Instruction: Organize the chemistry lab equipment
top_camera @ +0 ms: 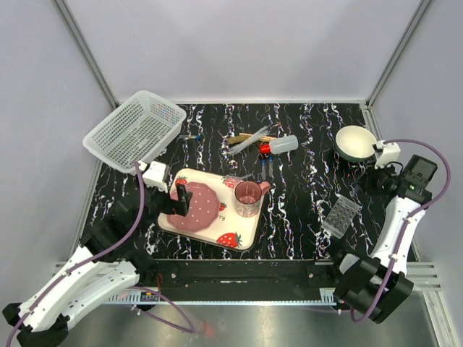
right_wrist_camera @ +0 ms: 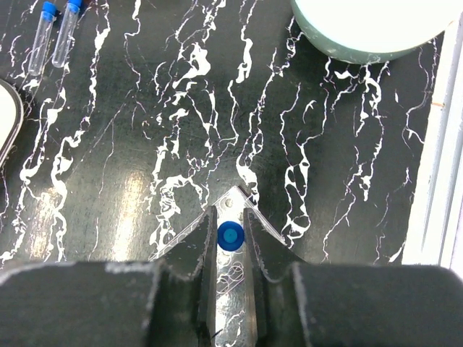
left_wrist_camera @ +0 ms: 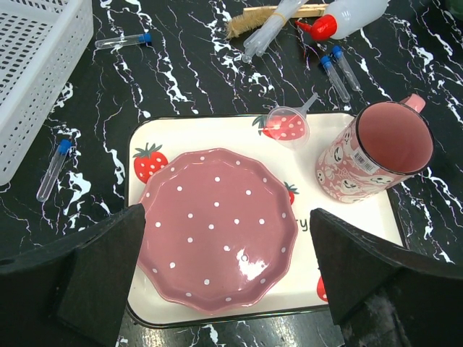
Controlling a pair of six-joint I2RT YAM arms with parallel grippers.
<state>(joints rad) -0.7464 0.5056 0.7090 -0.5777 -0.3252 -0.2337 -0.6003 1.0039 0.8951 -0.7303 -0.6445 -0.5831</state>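
My right gripper (right_wrist_camera: 230, 217) is shut on a blue-capped tube (right_wrist_camera: 230, 236), held upright over a corner of the clear perforated rack (right_wrist_camera: 234, 197). In the top view the rack (top_camera: 341, 215) lies at the right, with the gripper (top_camera: 359, 190) above its far end. The red-capped bottle (top_camera: 278, 145), the tan wooden tool (top_camera: 249, 137) and two blue-tipped tubes (top_camera: 268, 165) lie at the centre back. My left gripper (left_wrist_camera: 228, 282) is open and empty, hovering over the pink plate (left_wrist_camera: 217, 224). Loose tubes lie left of the tray (left_wrist_camera: 54, 170) and by the basket (left_wrist_camera: 123, 40).
The strawberry tray (top_camera: 239, 231) holds the plate, a pink cup (top_camera: 248, 197) and a small clear funnel (left_wrist_camera: 288, 124). A white mesh basket (top_camera: 134, 129) stands at the back left. A white bowl (top_camera: 354, 142) sits at the back right, near the right wrist.
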